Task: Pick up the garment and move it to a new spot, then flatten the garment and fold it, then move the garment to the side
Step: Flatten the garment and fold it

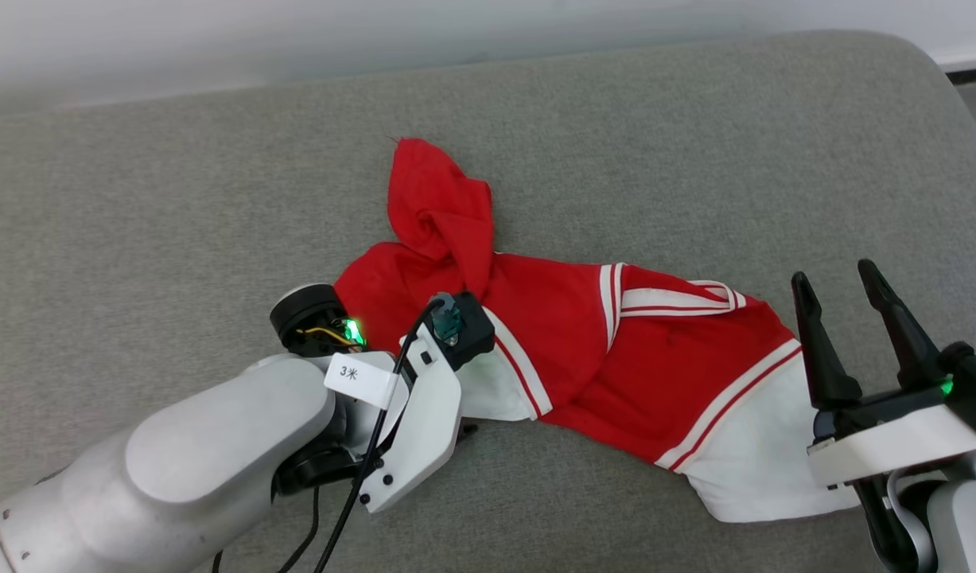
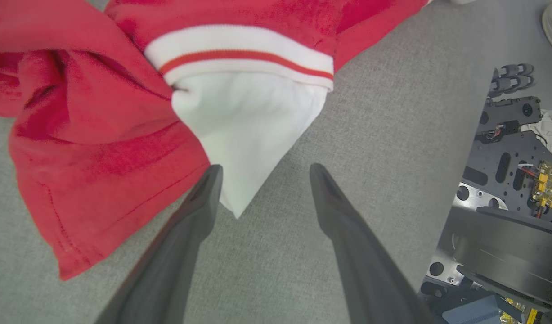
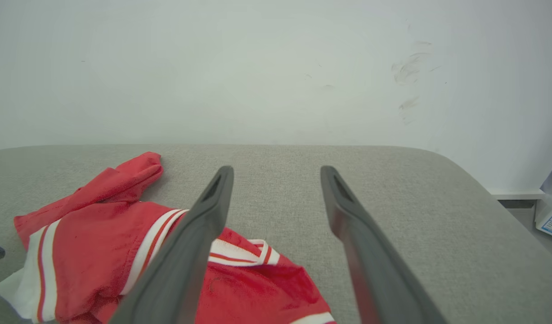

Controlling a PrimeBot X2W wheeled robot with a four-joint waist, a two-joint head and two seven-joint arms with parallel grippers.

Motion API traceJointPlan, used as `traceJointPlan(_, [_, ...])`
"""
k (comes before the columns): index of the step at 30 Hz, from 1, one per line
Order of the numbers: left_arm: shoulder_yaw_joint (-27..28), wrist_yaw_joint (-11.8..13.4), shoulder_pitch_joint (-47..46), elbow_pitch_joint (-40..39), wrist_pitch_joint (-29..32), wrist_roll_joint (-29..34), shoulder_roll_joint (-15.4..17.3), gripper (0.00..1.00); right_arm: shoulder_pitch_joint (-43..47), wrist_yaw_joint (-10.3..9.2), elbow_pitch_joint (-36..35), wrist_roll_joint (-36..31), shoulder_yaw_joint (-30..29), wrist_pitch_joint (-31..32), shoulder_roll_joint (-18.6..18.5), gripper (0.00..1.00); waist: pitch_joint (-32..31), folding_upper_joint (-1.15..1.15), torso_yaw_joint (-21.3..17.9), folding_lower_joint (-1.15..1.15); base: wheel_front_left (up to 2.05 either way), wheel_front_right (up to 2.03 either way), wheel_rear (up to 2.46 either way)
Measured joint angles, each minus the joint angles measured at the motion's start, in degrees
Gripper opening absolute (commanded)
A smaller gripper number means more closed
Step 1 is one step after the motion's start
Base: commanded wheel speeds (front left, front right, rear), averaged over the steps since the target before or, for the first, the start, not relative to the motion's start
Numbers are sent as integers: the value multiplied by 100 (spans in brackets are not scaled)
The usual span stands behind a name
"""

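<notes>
Grey cushion is covered by the crumpled garment; left gripper is spread at its white sleeve tip, right gripper is spread empty beside it

Likely a robot test room: a grey fabric-covered padded bench, a scuffed plain white wall behind it, an exposed black metal robot chassis beside it.

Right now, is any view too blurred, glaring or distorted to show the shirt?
Head view: soft even light, shirt sharp, no glare. Left wrist view: shirt close and slightly soft, colours true. Right wrist view: right claw soft near the lens, shirt clear.
</notes>
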Motion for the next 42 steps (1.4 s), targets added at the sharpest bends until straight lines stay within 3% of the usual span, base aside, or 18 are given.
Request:
traceJointPlan(13, [-172,0,-118,531,622,124,-97,100,-503,0,492,3,234,-328,-3,100,550,0,-360,0,0,0,0])
traceJointPlan(14, [-155,0,-94,489,693,160,-96,70,-526,0,516,3,235,-355,-4,100,569,0,-374,0,0,0,0])
traceJointPlan(16, [-144,1,-88,449,682,167,-78,0,-541,0,573,3,237,-381,-5,100,591,0,-380,0,0,0,0])
traceJointPlan(24, [-200,0,-62,393,543,210,-114,0,-553,0,773,0,210,-450,-49,100,465,0,-233,0,0,0,0])
traceJointPlan(31, [-170,-1,-205,211,-185,-11,49,0,-431,0,816,-2,120,-460,-112,100,267,0,10,0,0,0,0])
traceJointPlan(36, [198,122,-177,4,-755,-129,599,0,-279,0,839,-9,63,-457,-145,100,64,0,334,0,0,0,0])
traceJointPlan(42, [539,619,293,-366,-1207,-421,1256,0,-189,1,823,-49,24,-401,-164,100,-83,0,631,-1,0,0,0])
